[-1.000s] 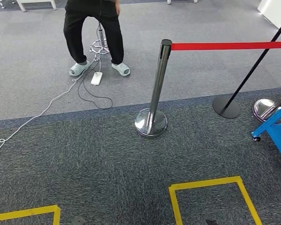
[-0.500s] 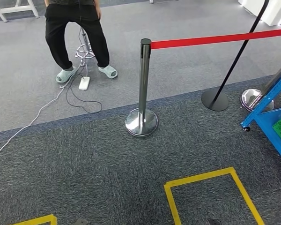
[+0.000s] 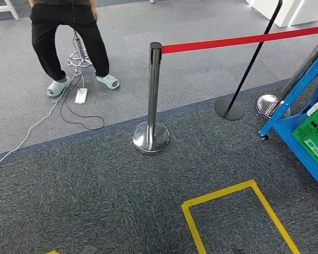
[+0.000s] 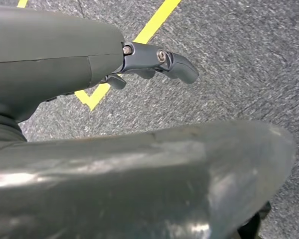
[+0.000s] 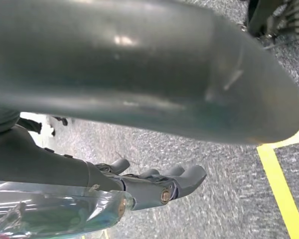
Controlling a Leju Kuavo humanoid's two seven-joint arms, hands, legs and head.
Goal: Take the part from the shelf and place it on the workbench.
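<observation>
Facing carpet with the shelf (image 3: 287, 102) at the far right edge of the head view, blue frame slanting, a green crate (image 3: 313, 137) sitting in it. Cannot make out the part itself; presumably in or near that crate, so to the robot's right and ahead, well apart from both hands.

Left hand (image 4: 155, 57) hanging over the floor, fingers stretched and apart, nothing in it. Right hand (image 5: 155, 184) likewise low over the carpet, fingers reaching out with a slight curl; a glossy clear strip (image 5: 58, 211) lying along its underside, and cannot tell whether held or merely part of the arm.

Between robot and shelf: yellow tape (image 3: 217, 194) marking a square on the floor. Further off, a chrome post (image 3: 151, 95) carrying a red belt (image 3: 241, 41), and a seated person (image 3: 65, 37) at the far left.

Judging the step as the approach: shelf not yet squared up, no reach possible from here. Right arm the nearer one once the body faces the shelf. Crate's long side seemingly running along the shelf rail, so a reach from the front looks likeliest. Worth minding the post base and the shelf's caster foot while closing in.
</observation>
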